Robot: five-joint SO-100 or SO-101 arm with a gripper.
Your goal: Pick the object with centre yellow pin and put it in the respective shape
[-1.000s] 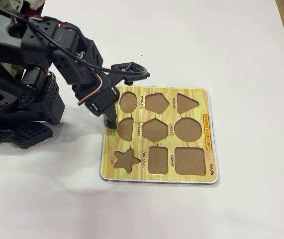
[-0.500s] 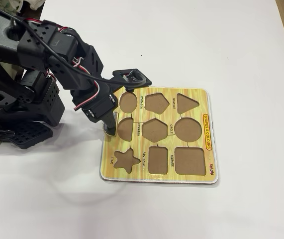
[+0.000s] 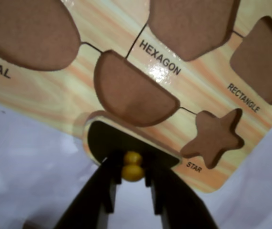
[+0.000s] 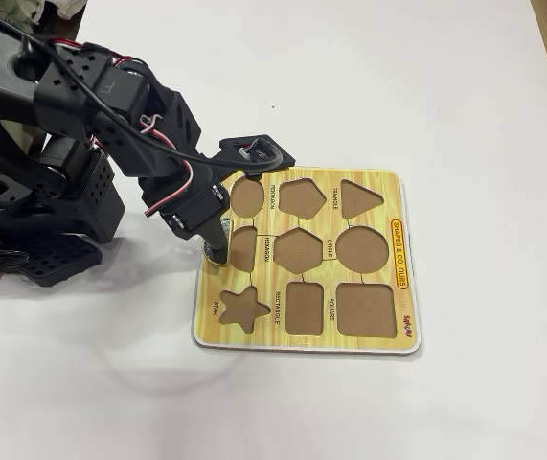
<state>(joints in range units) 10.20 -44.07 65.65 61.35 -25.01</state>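
The hand point(image 3: 133, 172) is clamped on the yellow knob point(image 3: 133, 166) of the semicircle piece point(image 3: 121, 140), one black finger on each side of the knob. In the wrist view the dark piece sits just beside the semicircle cutout point(image 3: 133, 95), overlapping the edge of the puzzle board point(image 3: 50, 95) between that cutout and the white bench point(image 3: 26, 157). The piece's flat edge runs roughly parallel to the cutout's curved edge; the piece is not seated in the recess. Whether it rests on the board or is held just above it cannot be determined.

In the fixed view the hand point(image 4: 216, 253) points down at the left edge of the puzzle board point(image 4: 402, 273), at the semicircle cutout point(image 4: 243, 248). The piece itself is only partly hidden there by the fingers.

The board lies flat on the bench point(image 4: 445, 96). All cutouts in view are empty. The wrist view shows the oval cutout point(image 3: 26, 28), the hexagon cutout point(image 3: 190, 24), the rectangle cutout point(image 3: 262, 59) and the star cutout point(image 3: 216, 138), each with a printed label nearby. The arm point(image 4: 81, 105) enters from the left of the fixed view.
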